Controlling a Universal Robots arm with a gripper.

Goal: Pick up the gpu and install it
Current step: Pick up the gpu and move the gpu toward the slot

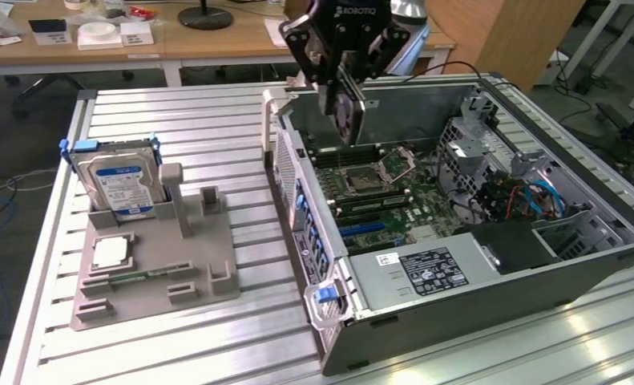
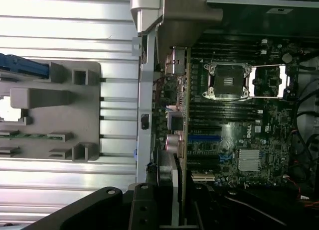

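My gripper [image 1: 344, 74] hangs above the rear of the open computer case [image 1: 477, 301], shut on the gpu [image 1: 350, 111]. The gpu is a thin black card held on edge, pointing down toward the motherboard [image 1: 397, 196] without touching it. In the wrist view the gpu [image 2: 178, 140] appears edge-on, running from my gripper [image 2: 172, 210] out over the board's slots [image 2: 204, 139], close to the case's rear wall [image 2: 145, 105]. The CPU socket [image 2: 227, 80] lies beside the card's line.
A grey parts fixture [image 1: 194, 269] lies on the slatted table at the exterior view's left, holding a blue-labelled hard drive [image 1: 124, 184], a CPU chip [image 1: 111, 253] and a green memory stick [image 2: 25, 136]. A power supply [image 1: 429, 269] and cables [image 1: 536, 196] crowd the case's near side.
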